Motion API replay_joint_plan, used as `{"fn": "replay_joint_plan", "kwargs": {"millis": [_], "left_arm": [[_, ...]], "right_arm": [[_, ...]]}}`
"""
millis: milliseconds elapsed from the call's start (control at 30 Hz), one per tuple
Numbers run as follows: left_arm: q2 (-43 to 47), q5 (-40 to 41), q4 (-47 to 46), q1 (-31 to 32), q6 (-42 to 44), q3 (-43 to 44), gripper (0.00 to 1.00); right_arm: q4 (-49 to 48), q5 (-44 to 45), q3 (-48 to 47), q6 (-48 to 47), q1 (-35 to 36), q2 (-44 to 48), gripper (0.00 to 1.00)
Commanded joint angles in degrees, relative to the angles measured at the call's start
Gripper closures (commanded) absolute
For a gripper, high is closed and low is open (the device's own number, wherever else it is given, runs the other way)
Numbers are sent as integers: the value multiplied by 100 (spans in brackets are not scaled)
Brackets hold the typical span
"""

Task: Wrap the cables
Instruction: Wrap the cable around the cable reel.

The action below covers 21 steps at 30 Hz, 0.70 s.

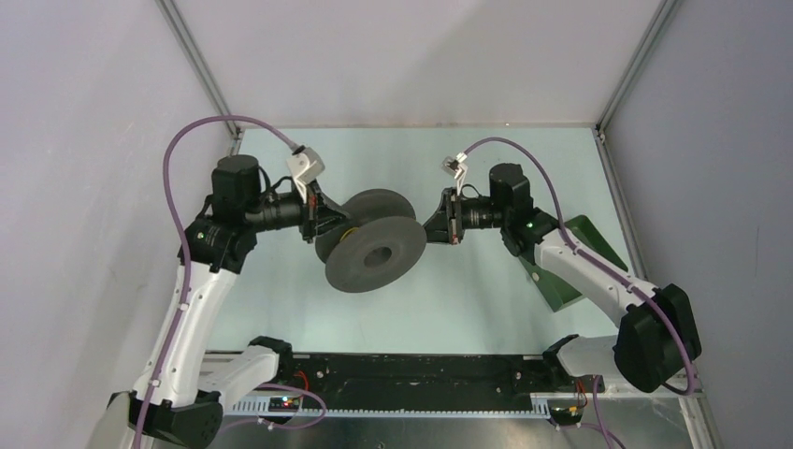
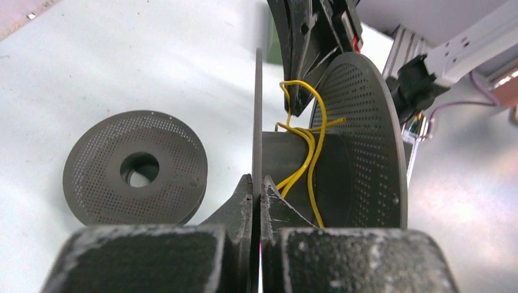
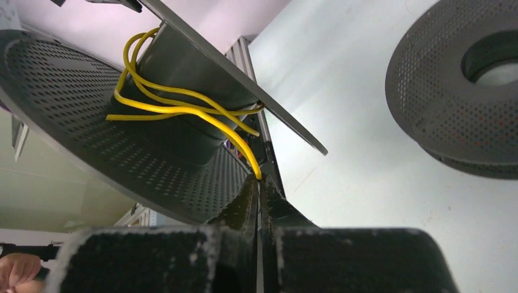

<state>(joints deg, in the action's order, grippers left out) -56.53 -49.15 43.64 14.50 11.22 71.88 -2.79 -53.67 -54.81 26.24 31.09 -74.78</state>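
Winds yellow cable (image 2: 311,152) onto raised spool (image 2: 360,140): clamps flange (image 2: 258,122) in left fingers (image 2: 241,201), pinches cable in right fingers (image 3: 244,204). Probably needs another taut loop round the hub (image 2: 336,174) next.

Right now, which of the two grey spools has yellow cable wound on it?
The raised spool, pinched by its rim in the left gripper: yellow cable loops round its core. The other spool lies flat on the table, no yellow on it.

A spool (image 1: 374,254) hangs over the desk (image 1: 468,299) between the left claw (image 2: 256,186) and right claw (image 3: 259,183), cable (image 2: 308,152) wound on its core; another spool (image 2: 134,168) lies flat beside it.
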Motion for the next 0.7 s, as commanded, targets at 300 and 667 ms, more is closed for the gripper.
{"fn": "replay_joint_plan", "kwargs": {"millis": [300,667], "left_arm": [[370,-402,-3249,-541,-3260,-705,100],[829,703,-6539,-739,-6074,-2506,100]], "right_arm": [[-2461,503,348,1536,68,-159,100],[-4381,1812,765,2584,501,-329,100]]}}
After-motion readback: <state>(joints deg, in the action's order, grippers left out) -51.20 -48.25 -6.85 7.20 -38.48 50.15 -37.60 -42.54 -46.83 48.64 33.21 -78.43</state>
